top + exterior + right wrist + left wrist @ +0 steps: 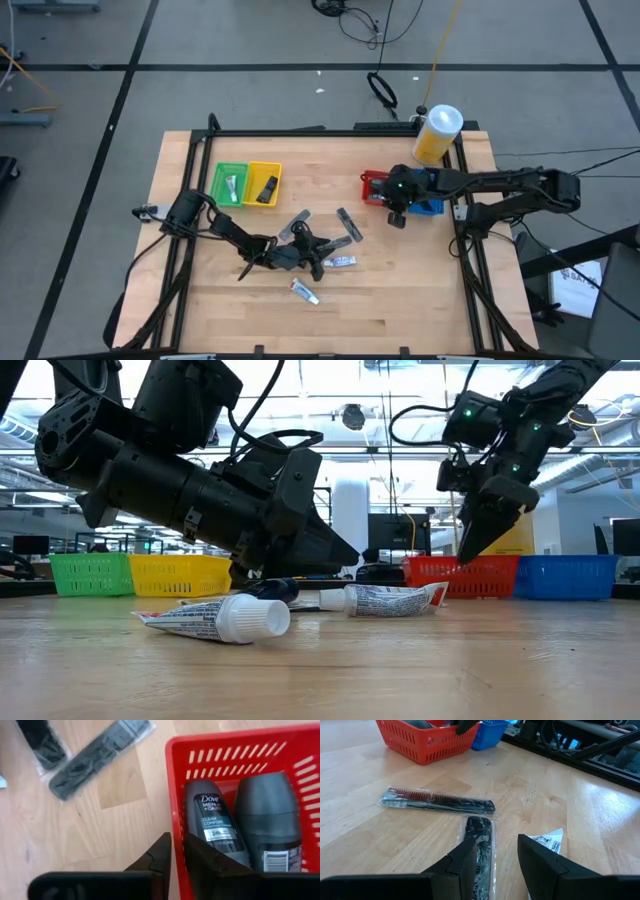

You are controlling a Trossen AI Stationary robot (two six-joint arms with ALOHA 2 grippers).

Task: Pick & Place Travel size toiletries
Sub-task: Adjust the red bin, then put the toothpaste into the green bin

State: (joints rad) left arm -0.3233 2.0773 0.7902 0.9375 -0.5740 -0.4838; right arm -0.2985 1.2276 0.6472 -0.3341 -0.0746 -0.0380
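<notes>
Two dark deodorant sticks [215,827] are already lodged in the red basket [374,186], and one item each is seen in the green and yellow baskets well left of it. The right gripper [177,851] is poised over the red basket's rim, fingers nearly together, empty. Left of that basket, several packets and tubes [340,261] remain on the table [420,300], where the left gripper [495,855] is held partly open over a packaged comb [479,851].
</notes>
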